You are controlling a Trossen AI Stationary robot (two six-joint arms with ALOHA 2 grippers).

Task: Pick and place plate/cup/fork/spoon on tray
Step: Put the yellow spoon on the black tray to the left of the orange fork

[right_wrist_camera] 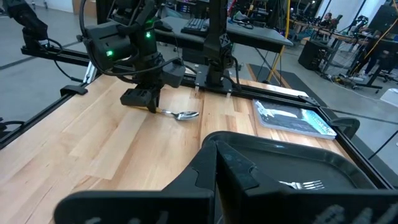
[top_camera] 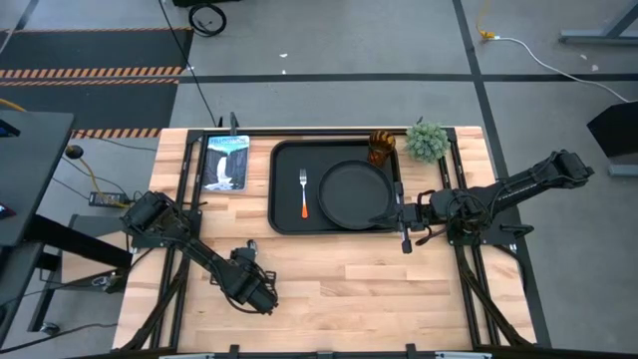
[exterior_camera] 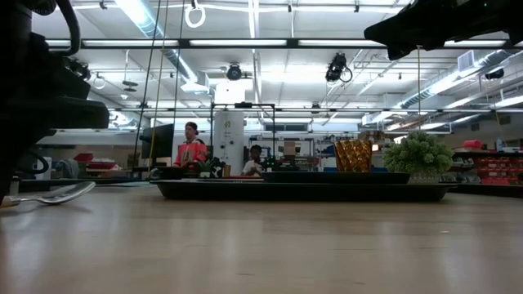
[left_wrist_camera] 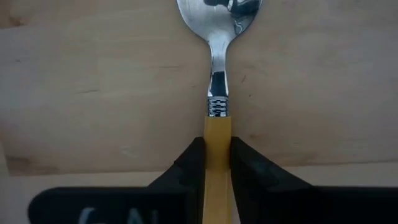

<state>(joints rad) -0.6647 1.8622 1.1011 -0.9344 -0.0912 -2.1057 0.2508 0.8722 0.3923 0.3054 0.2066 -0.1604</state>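
Observation:
The black tray [top_camera: 284,221] lies at the table's far middle. On it are the round black plate [top_camera: 354,194], the orange-handled fork [top_camera: 303,194] left of the plate, and the amber cup [top_camera: 382,148] in the far right corner. My left gripper [top_camera: 257,291] is left of the table's middle, shut on the spoon [left_wrist_camera: 217,74]. The gripper hides all but the spoon's bowl in the high view. My right gripper [top_camera: 401,211] is above the tray's right rim, with its fingers shut [right_wrist_camera: 216,144] and held well above the tray. My left gripper pinches the spoon's yellow handle [left_wrist_camera: 217,132] between its two fingers, close to the metal neck. The handle runs back between the fingers, across them. The fingers slant down at the table [right_wrist_camera: 149,102]. The bowl [right_wrist_camera: 186,115] points away from the gripper, at or just above the wood.
A small green plant [top_camera: 427,142] stands at the far right beside the cup. A picture book [top_camera: 225,165] lies at the far left of the tray. Black frame rails [top_camera: 469,259] run along both table sides. People [exterior_camera: 192,147] show in the room beyond.

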